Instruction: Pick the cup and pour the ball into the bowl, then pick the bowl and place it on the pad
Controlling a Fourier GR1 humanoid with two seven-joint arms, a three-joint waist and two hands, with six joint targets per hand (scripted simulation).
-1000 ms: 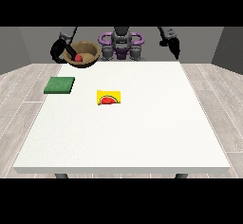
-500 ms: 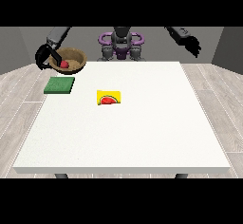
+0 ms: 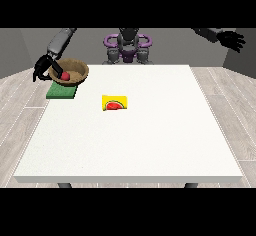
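A brown wooden bowl [image 3: 73, 69] with a red ball [image 3: 65, 75] inside hangs just above the green pad [image 3: 61, 92] at the table's far left. The hand at the view's left [image 3: 44, 68] is curled on the bowl's left rim and carries it. Far off to the upper right, the hand at the view's right [image 3: 232, 40] is raised well beyond the table's edge with its fingers spread and nothing in them. A yellow cup [image 3: 115, 103] with a red mark lies on its side near the table's middle.
The white table [image 3: 130, 145] spreads wide towards the camera. The robot's purple-and-grey torso [image 3: 128, 46] stands behind the far edge. Grey wooden floor surrounds the table.
The bowl with the ball has moved left and lower, from beside the robot's torso to over the green pad. The hand at the view's right has swung out and up to the right.
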